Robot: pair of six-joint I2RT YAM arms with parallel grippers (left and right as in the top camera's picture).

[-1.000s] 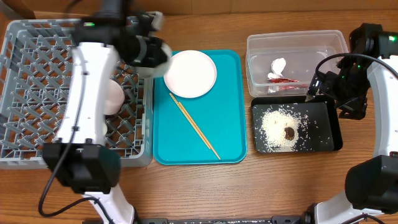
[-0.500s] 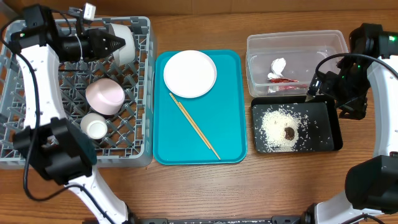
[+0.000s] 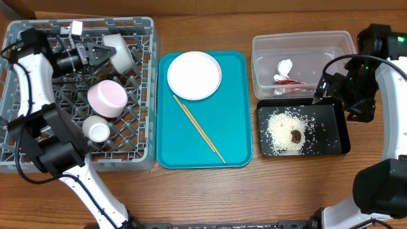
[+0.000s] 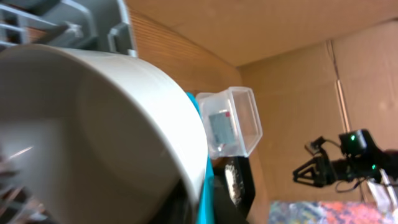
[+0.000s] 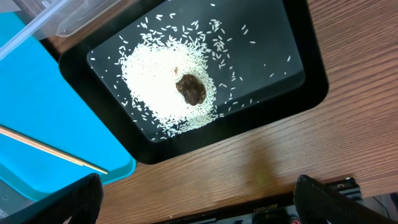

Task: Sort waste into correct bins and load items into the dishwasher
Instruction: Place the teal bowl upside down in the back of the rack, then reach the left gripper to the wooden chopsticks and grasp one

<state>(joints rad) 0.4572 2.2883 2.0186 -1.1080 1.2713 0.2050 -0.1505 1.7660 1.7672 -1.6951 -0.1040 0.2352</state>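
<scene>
My left gripper (image 3: 102, 55) is over the back right of the grey dish rack (image 3: 38, 149) and is opening on the rim of the pale grey-green bowl (image 3: 121, 51), which is tilted on its side. That bowl (image 4: 93, 137) fills the left half of the left wrist view. The pinkish-white bowl (image 3: 107, 98) and the small white cup (image 3: 97, 130) sit in the rack. The white plate (image 3: 194, 75) and the chopsticks (image 3: 198, 127) lie on the teal tray (image 3: 235, 140). My right gripper (image 3: 325, 89) is open and empty above the black tray (image 3: 343, 137), which holds rice (image 5: 161, 81) and a brown lump (image 5: 191, 89).
The clear tub (image 3: 304, 44) at the back right holds the red-and-white wrapper (image 3: 286, 73). Bare wooden table (image 5: 261, 168) lies in front of the black tray. A cardboard wall (image 4: 280, 25) stands behind the table.
My left arm has swung left from the teal tray's edge over the rack, carrying the grey-green bowl to the rack's back right. The right arm has not moved.
</scene>
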